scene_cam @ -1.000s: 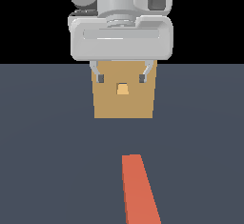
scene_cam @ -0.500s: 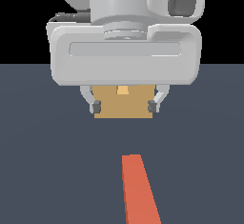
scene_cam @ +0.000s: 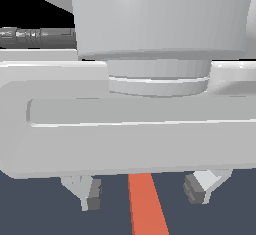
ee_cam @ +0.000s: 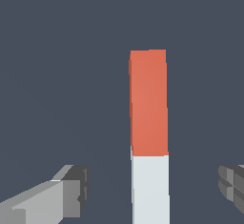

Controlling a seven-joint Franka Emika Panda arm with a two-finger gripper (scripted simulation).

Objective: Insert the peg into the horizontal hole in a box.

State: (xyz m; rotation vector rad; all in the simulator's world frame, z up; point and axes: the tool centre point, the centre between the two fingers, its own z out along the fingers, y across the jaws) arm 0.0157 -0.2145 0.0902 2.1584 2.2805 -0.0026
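Gripper (scene_cam: 145, 193) body filled most of the exterior view: smooth pale-grey moulded housing, wide rounded crossbar under a cylindrical flange, no texture. Below it two fingers poked out, the one (scene_cam: 89, 193) on the exterior view's left and the other (scene_cam: 199, 187) on the right, each light grey with a darker blocky pad at the tip. Jaws stood wide apart, nothing between the pads touching them, nothing held. The peg (scene_cam: 146, 204) lay flat on the floor (scene_cam: 40, 204), a dark slate-blue matte surface, and passed through the gap between the fingers, clear of both. Only its orange-red part showed in the exterior view, a flat-faced slim bar with sharp edges, running under the gripper body. Wrist view showed the same gripper (ee_cam: 155, 186) with the fingers well either side of the peg (ee_cam: 149, 137): square-section bar, orange-red half (ee_cam: 148, 101) butted straight onto a pale grey-white half (ee_cam: 150, 189), clean seam across, uniform flat colour on both. Box and hole were hidden in both views, behind the gripper body in the exterior one.
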